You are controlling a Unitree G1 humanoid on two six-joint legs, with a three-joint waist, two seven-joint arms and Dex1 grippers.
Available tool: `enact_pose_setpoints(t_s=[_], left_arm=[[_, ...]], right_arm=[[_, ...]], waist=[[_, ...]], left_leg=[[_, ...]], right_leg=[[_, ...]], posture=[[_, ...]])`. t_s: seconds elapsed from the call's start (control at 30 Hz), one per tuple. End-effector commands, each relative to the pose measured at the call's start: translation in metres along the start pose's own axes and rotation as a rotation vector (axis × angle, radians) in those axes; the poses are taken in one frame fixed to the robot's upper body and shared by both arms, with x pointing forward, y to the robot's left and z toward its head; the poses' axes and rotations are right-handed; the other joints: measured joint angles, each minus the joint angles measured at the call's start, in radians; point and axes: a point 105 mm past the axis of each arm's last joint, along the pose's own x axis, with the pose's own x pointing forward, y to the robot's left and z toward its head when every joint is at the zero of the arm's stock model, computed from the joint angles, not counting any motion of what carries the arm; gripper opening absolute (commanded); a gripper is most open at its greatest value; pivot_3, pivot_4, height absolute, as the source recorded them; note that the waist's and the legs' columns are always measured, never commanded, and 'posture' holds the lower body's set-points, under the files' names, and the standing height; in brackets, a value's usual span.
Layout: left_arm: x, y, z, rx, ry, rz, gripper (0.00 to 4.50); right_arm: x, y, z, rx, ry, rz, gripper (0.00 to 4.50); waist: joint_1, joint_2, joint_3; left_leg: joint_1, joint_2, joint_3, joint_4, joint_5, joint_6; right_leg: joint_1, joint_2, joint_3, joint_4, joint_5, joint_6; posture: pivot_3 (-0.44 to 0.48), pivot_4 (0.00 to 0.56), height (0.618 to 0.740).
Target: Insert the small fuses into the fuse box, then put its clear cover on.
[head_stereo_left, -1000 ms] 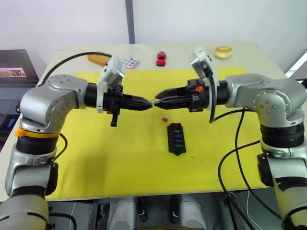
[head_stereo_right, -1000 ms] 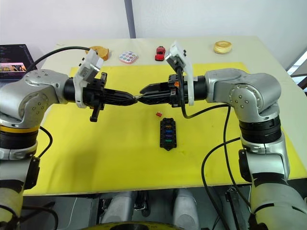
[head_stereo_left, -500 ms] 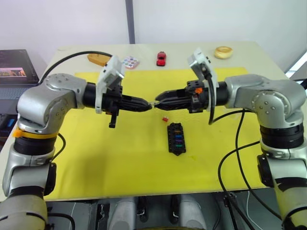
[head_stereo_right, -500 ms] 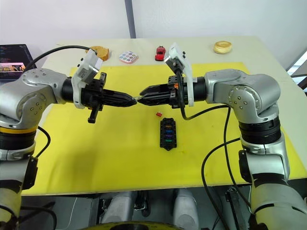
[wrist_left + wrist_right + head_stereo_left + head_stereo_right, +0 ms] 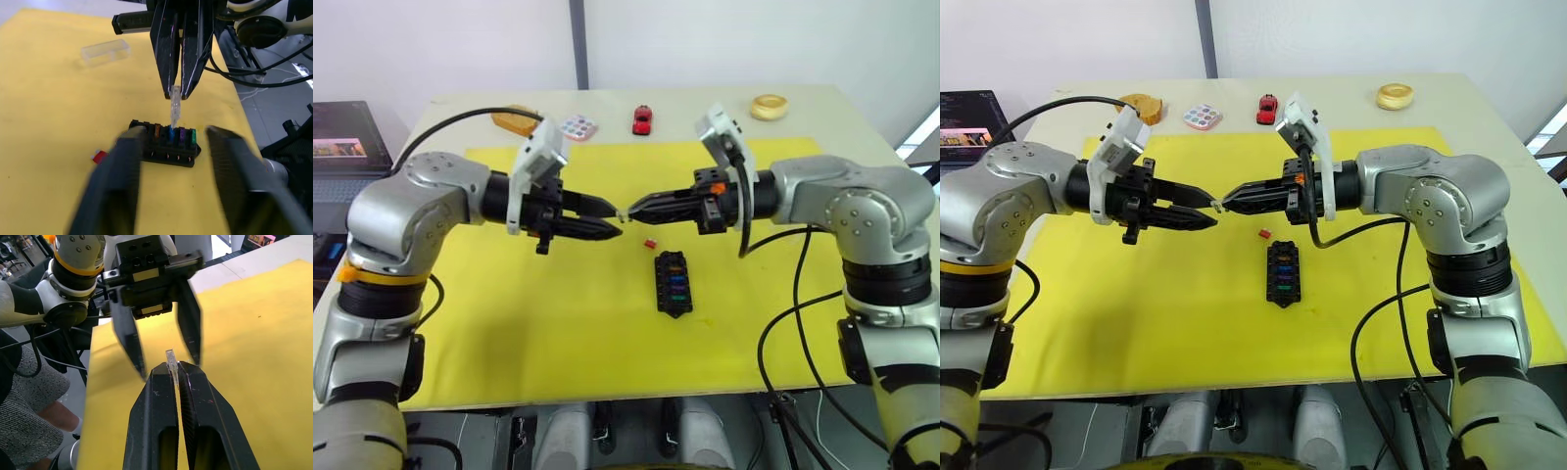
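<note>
The two arms meet tip to tip above the middle of the yellow mat (image 5: 558, 323) that covers most of the desk (image 5: 862, 117). The right tool (image 5: 628, 209) is pressed together on a pale, near-clear fuse (image 5: 170, 357), whose free end sticks out beyond the fingertips. The left tool (image 5: 612, 217) is spread, its two fingers (image 5: 131, 345) standing either side of that fuse without touching it.

Below the tools, near the mat's centre and a little toward the near edge of the desk, lies the fuse box (image 5: 673, 283), flat on the mat. Several fuses sit in its slots; in the left wrist view orange, blue, purple and green ones (image 5: 174, 135) show in a row. A loose red fuse (image 5: 650, 242) lies on the mat just beside the far end of the box, apart from it.

The cover (image 5: 105, 52) lies on the mat well apart from the box, seen in the left wrist view beyond the right tool.

Along the far edge of the desk, off the mat, are a red toy car (image 5: 642, 118), a dotted palette (image 5: 578, 127), an orange-brown piece (image 5: 513, 120) and a pale ring (image 5: 770, 106). A laptop (image 5: 342, 137) stands beyond the left edge.
</note>
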Motion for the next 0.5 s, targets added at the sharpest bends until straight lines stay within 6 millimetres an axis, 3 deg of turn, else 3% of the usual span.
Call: enact_pose_setpoints(t_s=[0.03, 0.07, 0.2, 0.3, 0.5], left_arm=[[-0.011, -0.005, 0.006, 0.010, -0.024, 0.011, 4.03], [-0.013, -0.005, 0.005, 0.001, -0.026, 0.017, 4.48], [-0.017, 0.000, 0.001, -0.032, -0.071, 0.075, 4.48], [-0.014, -0.003, -0.010, -0.058, -0.083, 0.081, 4.48], [0.004, -0.009, -0.035, -0.094, -0.082, 0.061, 4.48]], right_arm=[[-0.007, 0.002, 0.009, -0.113, -0.073, -0.019, 0.00], [-0.010, 0.000, 0.011, -0.150, -0.113, -0.032, 0.00], [-0.027, -0.017, -0.002, -0.226, -0.086, -0.095, 0.00], [-0.042, -0.018, -0.010, -0.204, -0.107, -0.020, 0.00], [-0.059, -0.041, -0.063, -0.198, 0.031, -0.057, 0.00]], waist=[[0.000, 0.000, 0.000], [0.000, 0.000, 0.000], [0.001, 0.000, 0.000], [0.000, 0.000, 0.000], [0.000, 0.000, 0.000]], left_leg=[[0.000, 0.000, 0.000, 0.000, 0.000, 0.000], [0.000, 0.000, 0.000, 0.000, -0.001, -0.001], [0.000, 0.000, 0.000, 0.000, -0.001, -0.002], [0.000, -0.001, 0.000, 0.000, -0.001, -0.001], [0.001, 0.000, 0.000, 0.000, 0.000, 0.000]], right_leg=[[0.000, 0.000, 0.000, 0.000, 0.000, 0.000], [0.000, 0.000, 0.000, 0.000, 0.000, 0.000], [0.000, 0.000, 0.000, 0.000, -0.001, 0.001], [0.001, 0.000, 0.000, 0.000, -0.001, 0.001], [0.002, 0.000, 0.000, 0.000, -0.001, 0.002]], posture=[[0.000, 0.150, 0.740], [0.000, 0.150, 0.740], [0.000, 0.150, 0.740], [0.000, 0.150, 0.740], [0.000, 0.150, 0.740]])
